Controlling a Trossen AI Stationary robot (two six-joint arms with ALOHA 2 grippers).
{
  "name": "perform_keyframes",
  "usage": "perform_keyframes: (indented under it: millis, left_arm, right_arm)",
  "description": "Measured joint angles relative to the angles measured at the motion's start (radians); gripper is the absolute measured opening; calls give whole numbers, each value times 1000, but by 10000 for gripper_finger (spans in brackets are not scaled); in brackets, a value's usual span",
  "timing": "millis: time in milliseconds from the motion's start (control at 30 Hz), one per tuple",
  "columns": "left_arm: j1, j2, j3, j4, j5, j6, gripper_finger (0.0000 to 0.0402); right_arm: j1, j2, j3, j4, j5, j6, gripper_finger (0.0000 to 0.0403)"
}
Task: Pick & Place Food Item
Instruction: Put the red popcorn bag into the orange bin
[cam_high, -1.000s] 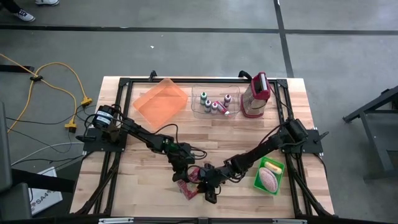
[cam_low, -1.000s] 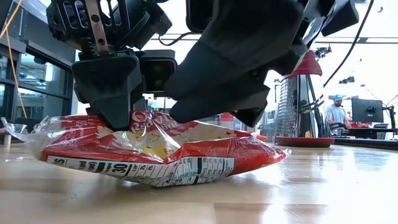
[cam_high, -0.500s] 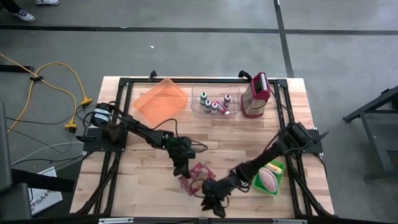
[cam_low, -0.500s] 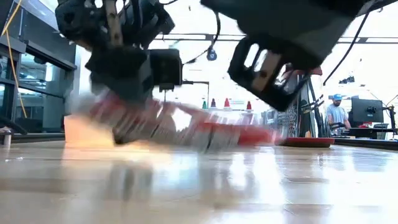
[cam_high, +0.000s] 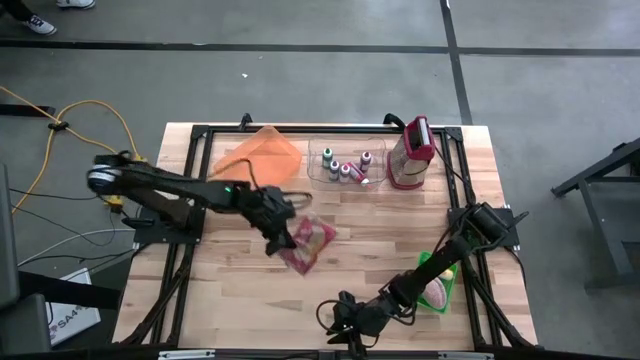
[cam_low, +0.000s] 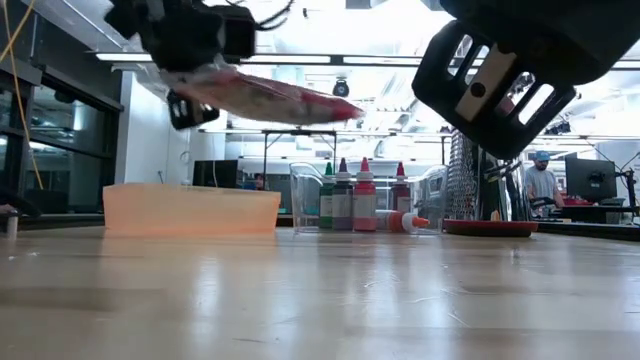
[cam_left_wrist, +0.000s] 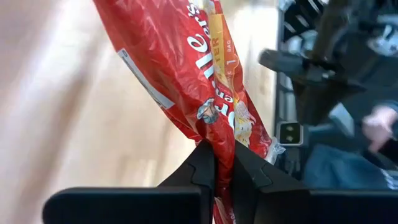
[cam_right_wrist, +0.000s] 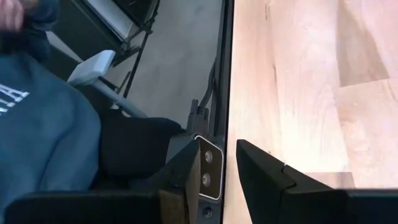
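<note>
One light, crinkly, slippery bag (cam_high: 309, 243) hangs clear above the counter (cam_high: 370, 230), pinched at one edge by the left jaws (cam_left_wrist: 222, 163), drooping beyond them; right jaws (cam_right_wrist: 217, 168) stand slightly apart, empty, well away.

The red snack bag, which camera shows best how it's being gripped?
The left wrist view: the left gripper pinches the red snack bag between closed fingers. The high view shows the bag lifted over the table; the low view shows it in the air. The right wrist view misses it.
</note>
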Motion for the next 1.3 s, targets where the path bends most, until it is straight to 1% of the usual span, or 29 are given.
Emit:
perform_keyframes:
  millis: [67, 267, 400, 533, 667, 900, 1100, 1300]
  left_arm:
    - [27, -78, 0, -89, -27, 3, 19]
    - [146, -291, 0, -314, -37, 53, 19]
    - [249, -388, 0, -457, -146, 96, 19]
    - [347, -437, 0, -507, -296, 126, 19]
    - [436, -439, 0, -495, -383, 140, 19]
    - [570, -382, 0, -551, -447, 264, 19]
    - [659, -302, 0, -602, -449, 378, 19]
    - [709, -239, 2, -605, -469, 484, 19]
  right_arm:
    - [1, 0, 0, 0, 1, -1, 93]
    - [-7, 0, 0, 0, 1, -29, 93]
    - [-14, 0, 0, 0, 2, -49, 93]
    - [-21, 0, 0, 0, 2, -63, 93]
    - [-27, 0, 0, 0, 2, -64, 93]
    - [-27, 0, 0, 0, 2, -64, 93]
    - [-27, 0, 0, 0, 1, -64, 93]
    - [-27, 0, 0, 0, 2, -81, 93]
